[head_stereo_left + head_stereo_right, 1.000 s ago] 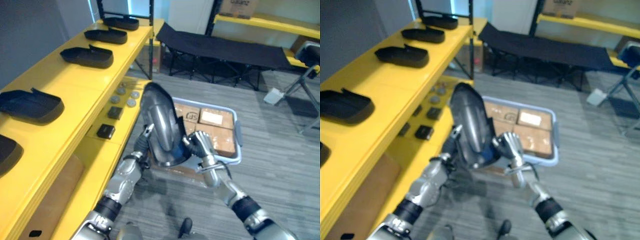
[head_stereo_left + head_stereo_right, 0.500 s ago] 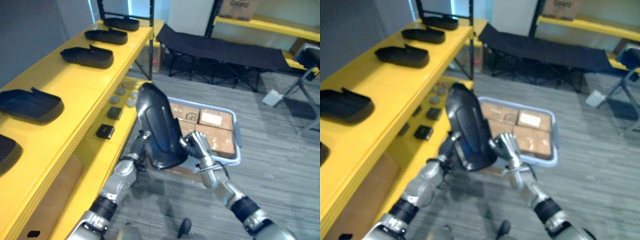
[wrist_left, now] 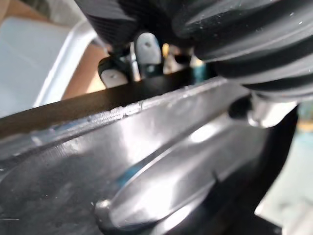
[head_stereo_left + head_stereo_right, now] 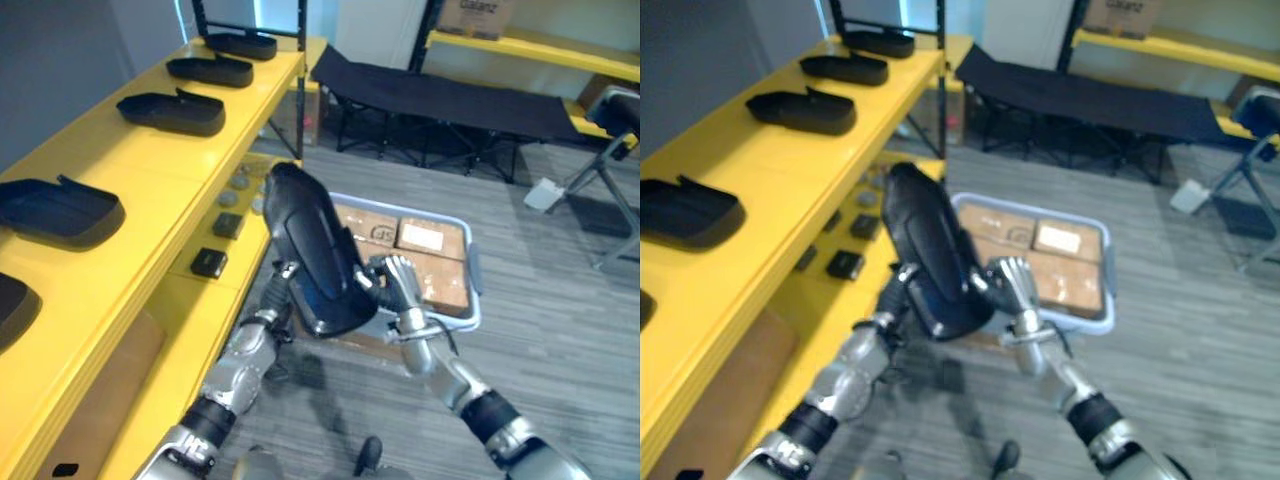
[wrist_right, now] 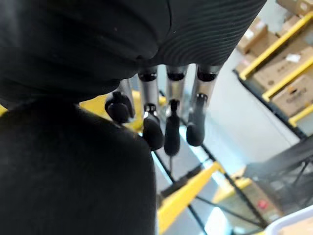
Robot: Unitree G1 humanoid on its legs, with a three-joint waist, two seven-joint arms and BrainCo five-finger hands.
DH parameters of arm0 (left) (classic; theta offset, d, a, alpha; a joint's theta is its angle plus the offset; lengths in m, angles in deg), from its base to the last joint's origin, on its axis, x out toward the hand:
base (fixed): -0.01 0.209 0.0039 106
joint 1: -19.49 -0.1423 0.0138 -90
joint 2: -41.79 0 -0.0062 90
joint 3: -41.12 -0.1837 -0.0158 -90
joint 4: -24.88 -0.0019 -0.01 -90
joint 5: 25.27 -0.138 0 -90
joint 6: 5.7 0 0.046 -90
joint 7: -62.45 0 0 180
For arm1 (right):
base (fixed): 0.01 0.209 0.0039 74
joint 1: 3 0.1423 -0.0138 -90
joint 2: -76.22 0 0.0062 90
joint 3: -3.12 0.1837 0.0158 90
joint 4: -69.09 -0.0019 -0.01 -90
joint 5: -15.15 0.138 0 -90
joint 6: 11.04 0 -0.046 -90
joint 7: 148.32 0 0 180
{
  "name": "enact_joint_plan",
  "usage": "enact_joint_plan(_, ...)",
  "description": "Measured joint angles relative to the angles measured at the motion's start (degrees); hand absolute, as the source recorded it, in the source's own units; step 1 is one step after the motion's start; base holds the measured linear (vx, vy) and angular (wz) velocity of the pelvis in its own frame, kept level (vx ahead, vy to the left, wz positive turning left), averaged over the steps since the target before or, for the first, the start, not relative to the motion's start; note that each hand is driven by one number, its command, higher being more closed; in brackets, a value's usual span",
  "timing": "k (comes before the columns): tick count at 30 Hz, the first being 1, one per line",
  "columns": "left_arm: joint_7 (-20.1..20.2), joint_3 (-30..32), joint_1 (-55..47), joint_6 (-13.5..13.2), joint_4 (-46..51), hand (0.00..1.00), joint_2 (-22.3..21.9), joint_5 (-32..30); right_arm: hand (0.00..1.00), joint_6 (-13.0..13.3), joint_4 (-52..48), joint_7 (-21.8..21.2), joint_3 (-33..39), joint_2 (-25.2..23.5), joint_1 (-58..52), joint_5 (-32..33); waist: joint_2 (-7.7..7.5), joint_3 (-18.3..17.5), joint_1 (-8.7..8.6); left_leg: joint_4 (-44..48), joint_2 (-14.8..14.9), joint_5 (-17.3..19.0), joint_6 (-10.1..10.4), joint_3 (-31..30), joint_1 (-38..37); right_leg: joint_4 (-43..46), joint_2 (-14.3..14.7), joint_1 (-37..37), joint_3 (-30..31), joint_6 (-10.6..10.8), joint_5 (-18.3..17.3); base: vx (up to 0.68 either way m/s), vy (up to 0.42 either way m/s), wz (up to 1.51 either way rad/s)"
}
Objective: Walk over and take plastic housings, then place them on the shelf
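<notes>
A large black plastic housing (image 4: 310,250) hangs tilted between my two hands, above the floor beside the yellow shelf (image 4: 150,170). My left hand (image 4: 284,282) is under its left side, and a finger (image 3: 111,74) hooks over the rim above the shiny inner face (image 3: 146,161). My right hand (image 4: 398,285) stands at the housing's right side with fairly straight fingers (image 5: 168,127) whose dark tips lie at the housing's edge (image 5: 73,171). Several more black housings (image 4: 170,110) lie in a row on the shelf's top board.
The lower shelf board carries small black boxes (image 4: 209,262) and round grey parts (image 4: 245,190). A grey bin (image 4: 470,270) of cardboard boxes stands on the floor just behind my hands. A black folding cot (image 4: 450,95) and a metal stand (image 4: 610,170) stand farther back.
The housing has tilted a little, the same face still showing, and has shifted left towards the shelf. My left fingers curled in; my right fingers straightened.
</notes>
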State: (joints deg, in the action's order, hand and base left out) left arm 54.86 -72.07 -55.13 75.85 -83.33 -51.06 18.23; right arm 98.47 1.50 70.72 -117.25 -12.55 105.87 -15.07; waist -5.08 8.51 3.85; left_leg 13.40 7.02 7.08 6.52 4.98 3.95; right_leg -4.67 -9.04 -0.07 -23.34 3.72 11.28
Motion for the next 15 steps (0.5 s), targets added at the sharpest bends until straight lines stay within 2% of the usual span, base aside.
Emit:
enact_joint_plan(3, -3.8, 3.1, -1.4, -3.2, 3.1, 1.00, -2.1, -3.7, 0.00, 1.9, -2.4, -1.4, 1.0, -2.6, -1.1, 6.1, -0.36, -0.2, 0.00, 0.0, 0.0, 0.0, 0.0, -0.1, 0.0, 0.0, 0.0, -0.1, 0.0, 0.0, 0.0, 0.00, 0.000, 0.00)
enact_joint_plan(5, -8.1, 7.3, -3.0, -6.1, 7.7, 1.00, -5.2, -10.2, 0.00, 4.1, -7.4, -4.7, 2.9, -5.2, -4.3, 11.7, -0.45, -0.3, 0.14, 0.0, 0.0, 0.0, 0.0, -0.3, 0.0, 0.0, 0.0, -0.2, -0.1, 0.0, 0.0, 0.00, 0.000, 0.04)
enact_joint_plan(6, -9.0, 8.7, -3.3, -6.4, 8.7, 1.00, -6.0, -11.5, 0.00, 4.5, -8.3, -5.7, 3.2, -5.6, -4.9, 12.7, -0.46, -0.3, 0.18, 0.1, -0.1, 0.0, 0.0, -0.3, 0.0, 0.0, 0.0, -0.2, -0.2, 0.0, 0.0, 0.00, 0.000, 0.00)
enact_joint_plan(8, -13.5, 15.3, -4.3, -8.3, 12.0, 1.00, -8.7, -17.9, 0.00, 5.4, -12.4, -10.0, 5.9, -7.0, -7.6, 17.6, -0.44, -0.3, 0.17, 0.0, -0.1, 0.0, 0.0, 0.1, -0.2, 0.0, 0.1, -0.2, -0.2, -0.1, -0.4, 0.00, 0.000, -0.05)
enact_joint_plan(9, -14.0, 16.1, -4.4, -8.4, 12.3, 1.00, -9.0, -18.7, 0.00, 5.4, -12.9, -10.4, 6.5, -7.1, -7.9, 18.3, -0.44, -0.3, 0.16, 0.0, -0.1, 0.0, 0.0, 0.1, -0.3, 0.0, 0.1, -0.2, -0.1, -0.1, -0.4, 0.00, 0.000, -0.06)
enact_joint_plan(11, -18.8, 21.2, -6.2, -9.4, 12.9, 1.00, -10.0, -24.9, 0.00, 5.5, -17.6, -12.7, 11.6, -7.4, -9.5, 22.5, -0.39, -0.4, -0.02, -0.5, -0.2, 0.0, 0.0, 0.3, -1.3, 0.0, 0.1, -0.8, 0.0, 0.0, -1.0, 0.00, 0.005, -0.04)
enact_joint_plan(12, -19.9, 22.5, -6.9, -9.5, 12.9, 1.00, -10.2, -26.7, 0.00, 5.5, -18.8, -13.1, 13.0, -7.4, -9.8, 23.3, -0.39, -0.4, -0.11, -0.9, -0.3, -0.1, 0.1, 0.4, -1.9, 0.0, 0.1, -1.1, 0.0, 0.0, -1.1, 0.00, 0.000, 0.00)
enact_joint_plan(14, -24.4, 27.4, -10.4, -9.8, 13.7, 1.00, -10.8, -33.7, 0.00, 5.8, -23.4, -15.8, 17.8, -7.4, -10.8, 28.0, -0.22, -1.8, -0.66, -1.6, -0.3, -0.1, 0.2, 0.7, -2.1, -0.4, 0.1, -1.0, 0.0, 0.2, -1.5, 0.00, 0.000, 0.00)
enact_joint_plan(15, -25.2, 28.4, -11.2, -9.8, 14.2, 1.00, -11.0, -35.3, 0.00, 5.9, -24.4, -16.8, 19.0, -7.4, -11.1, 29.5, -0.15, -2.0, -0.70, -1.8, -0.3, -0.1, 0.2, 0.7, -2.1, -0.4, 0.1, -1.0, 0.0, 0.1, -1.5, 0.03, 0.020, 0.01)
